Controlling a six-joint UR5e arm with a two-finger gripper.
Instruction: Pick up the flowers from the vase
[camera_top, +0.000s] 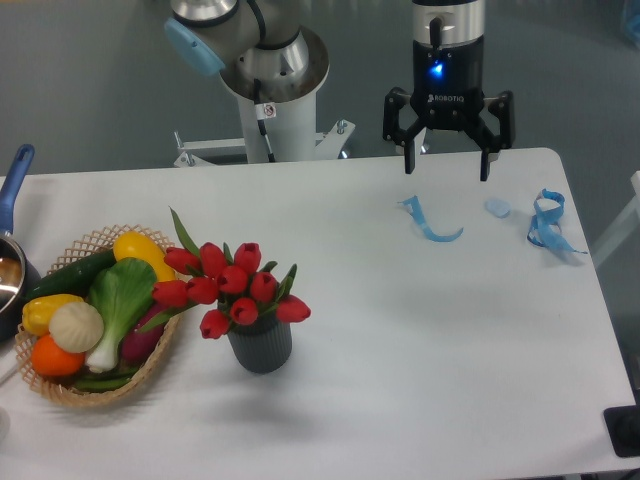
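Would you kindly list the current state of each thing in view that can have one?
gripper: open, empty, hanging above the table's far edge.
flowers: standing in the vase, untouched.
vase: upright on the table, beside the basket.
basket: full of vegetables and fruit.
pot: at the left edge, mostly out of view.
ribbons: lying loose on the table, near the gripper.

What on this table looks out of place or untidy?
Loose blue ribbon scraps: one curled strip, a tangled piece near the right edge and a pale bit between them, lying below the open tool.
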